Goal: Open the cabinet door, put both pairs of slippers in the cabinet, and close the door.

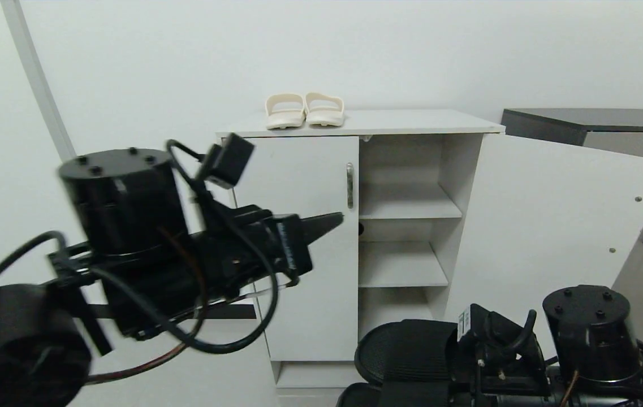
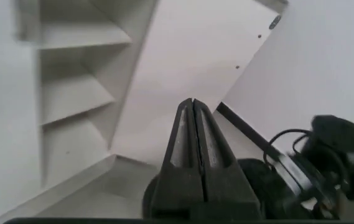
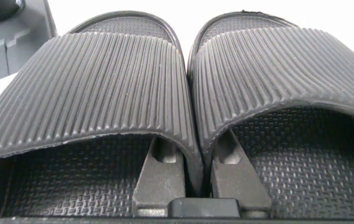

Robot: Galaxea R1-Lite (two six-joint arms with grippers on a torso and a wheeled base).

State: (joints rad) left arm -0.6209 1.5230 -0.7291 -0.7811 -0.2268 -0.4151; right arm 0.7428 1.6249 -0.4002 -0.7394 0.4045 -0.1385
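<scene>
right hand [image 3: 193, 163] clamping black slippers [image 3: 102, 81], cabinet door [image 1: 547, 226] open

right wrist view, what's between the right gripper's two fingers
The adjoining side walls of the two black slippers, pinched together between the fingers, in the right wrist view.

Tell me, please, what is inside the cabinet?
The open right half shows shelves with no slippers. The left half is hidden behind its shut door, the bottom behind the black slippers.

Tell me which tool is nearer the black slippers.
Right. The right tool is clamped on the black slippers, pinching their inner edges together. The left tool is apart from them, raised before the cabinet's closed left door.
</scene>
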